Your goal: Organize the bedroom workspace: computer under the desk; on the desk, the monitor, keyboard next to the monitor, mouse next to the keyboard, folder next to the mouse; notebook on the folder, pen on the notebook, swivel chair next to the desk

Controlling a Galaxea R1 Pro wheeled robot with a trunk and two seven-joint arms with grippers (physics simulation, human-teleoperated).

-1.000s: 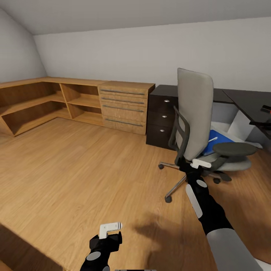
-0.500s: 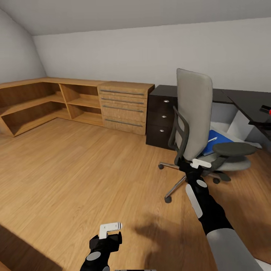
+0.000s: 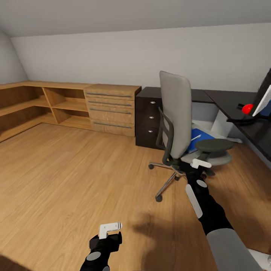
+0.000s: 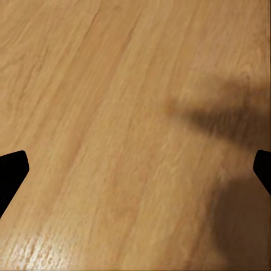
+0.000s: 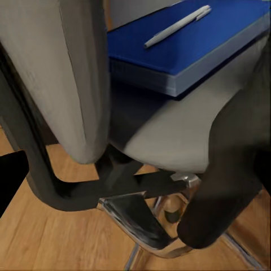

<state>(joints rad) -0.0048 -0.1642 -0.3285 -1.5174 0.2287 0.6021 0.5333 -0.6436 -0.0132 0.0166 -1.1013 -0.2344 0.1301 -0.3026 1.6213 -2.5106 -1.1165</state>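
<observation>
The swivel chair (image 3: 175, 113) stands mid-room with its grey back toward me, apart from the dark desk (image 3: 229, 103) at the right. On its seat lies a thick blue cover with pale page edges (image 5: 192, 51), folder or notebook I cannot tell, and a white pen (image 5: 178, 25) rests on top. My right gripper (image 3: 196, 168) is open, low behind the seat near the chair's frame (image 5: 113, 180). My left gripper (image 4: 135, 172) hangs open over bare wood floor. A red item (image 3: 247, 108) and a screen's edge (image 3: 265, 98) sit on the desk.
A black drawer unit (image 3: 148, 118) stands against the back wall beside the desk. Wooden drawers (image 3: 111, 109) and open shelves (image 3: 56, 103) run along the wall to the left. Wide wood floor (image 3: 75, 169) lies left of the chair.
The camera has turned right, so the room slid left in view. The desk's red item and the screen's edge came into sight. Both arms keep their pose.
</observation>
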